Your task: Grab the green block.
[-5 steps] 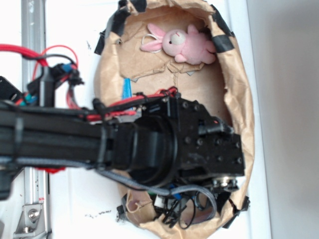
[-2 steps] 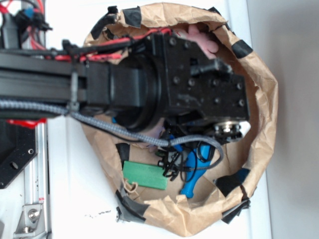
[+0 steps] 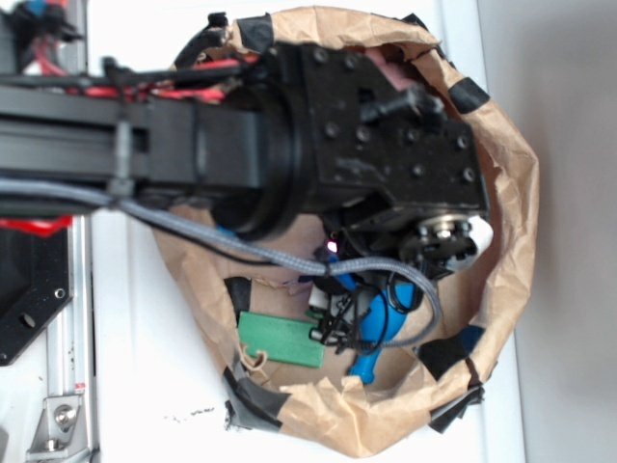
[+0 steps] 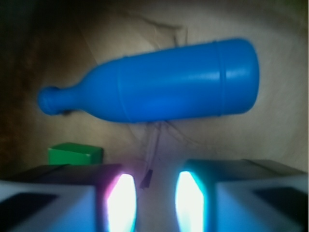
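One blue bottle before end effector; green block beside

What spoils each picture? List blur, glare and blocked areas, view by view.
Wrist view: soft focus throughout, the blue bottle blurred at its edges, the green block dim in shadow, bright glare on the gripper fingers. Exterior view: sharper, but the black arm hides much of the paper bag.

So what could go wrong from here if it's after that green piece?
The gripper looks lined up nearer the blue bottle than the green block, so it might grab the bottle instead. Its dangling cable hangs low inside the paper bag and could snag or drag things.
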Robot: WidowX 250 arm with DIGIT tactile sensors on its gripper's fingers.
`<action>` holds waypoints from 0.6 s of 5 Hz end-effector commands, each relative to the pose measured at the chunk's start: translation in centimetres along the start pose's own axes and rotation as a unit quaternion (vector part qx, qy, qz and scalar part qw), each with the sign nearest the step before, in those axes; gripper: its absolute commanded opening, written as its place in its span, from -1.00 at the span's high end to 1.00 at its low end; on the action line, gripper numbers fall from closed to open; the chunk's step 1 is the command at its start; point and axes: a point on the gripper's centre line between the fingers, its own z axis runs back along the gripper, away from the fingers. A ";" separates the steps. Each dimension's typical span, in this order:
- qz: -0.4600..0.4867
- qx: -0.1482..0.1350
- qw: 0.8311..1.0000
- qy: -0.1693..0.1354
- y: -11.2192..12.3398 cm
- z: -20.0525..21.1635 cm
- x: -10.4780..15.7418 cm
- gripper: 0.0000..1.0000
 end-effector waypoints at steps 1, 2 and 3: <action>-0.037 -0.010 0.999 0.000 -4.3 -2.0 -0.7 -1.00; -0.032 -0.014 0.999 0.008 -5.3 -3.3 -1.0 -1.00; -0.016 -0.032 0.999 0.000 -5.5 -4.0 -0.9 -1.00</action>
